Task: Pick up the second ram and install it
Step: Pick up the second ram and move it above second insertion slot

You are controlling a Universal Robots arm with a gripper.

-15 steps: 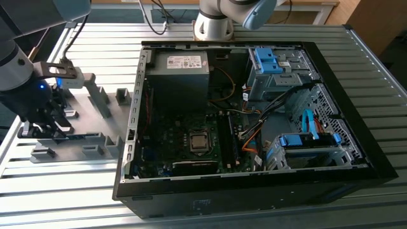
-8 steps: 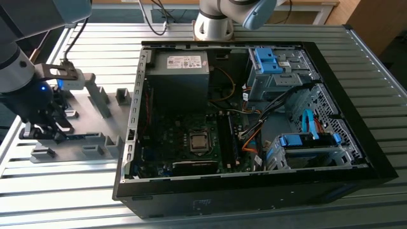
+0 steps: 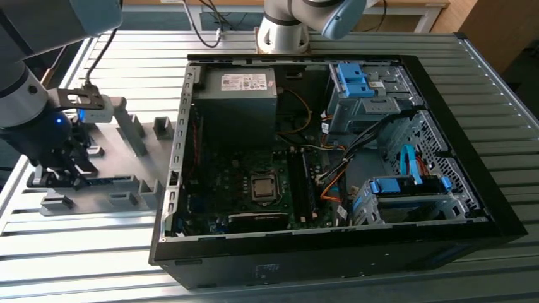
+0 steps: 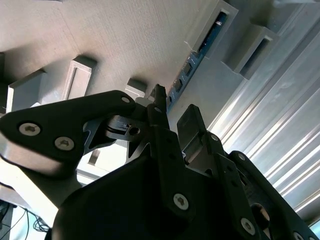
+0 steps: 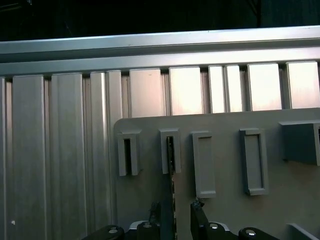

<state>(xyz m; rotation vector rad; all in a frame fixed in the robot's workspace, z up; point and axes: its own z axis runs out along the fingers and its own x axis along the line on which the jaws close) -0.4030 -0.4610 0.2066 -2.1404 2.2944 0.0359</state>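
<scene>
- Hovering low over the gray holder plate (image 3: 148, 161), the gripper (image 3: 67, 173) sits at nine o'clock of the open computer case (image 3: 337, 255) in the exterior view.
- The arm (image 3: 25, 95) comes down to it from eleven o'clock of that view.
- Gripper state: the fingers are spread. In the first wrist view the gripper (image 5: 175, 207) has one black finger on each side of the ram (image 5: 172, 190), with a sliver of gap showing on both sides.
- The second wrist view shows the same relation. The gripper (image 4: 174, 104) straddles the line of the ram (image 4: 190, 65), and its fingertips (image 4: 159, 97) are partway along the strip.
- Whether a finger touches the strip cannot be told.
- Location of the ram: the ram (image 3: 101, 181) stands on its edge in the holder plate (image 5: 227, 160). Its far end is seated in a small upright pocket, and dark chips show along its side in the second wrist view.
- The holder plate (image 4: 125, 35) carries several more upright pockets and posts beside the occupied one.
- The plate lies flat on a slatted metal table (image 3: 84, 252), just beside the case.
- Inside the case, the motherboard (image 3: 244, 170) lies flat with the processor (image 3: 264, 188) near its middle.
- Long narrow memory slots (image 3: 301, 183) run at three o'clock of the processor.
- The power supply (image 3: 240, 104) occupies the ten o'clock corner of the case.
- Blue drive brackets (image 3: 354, 79) sit at one o'clock of the case.
</scene>
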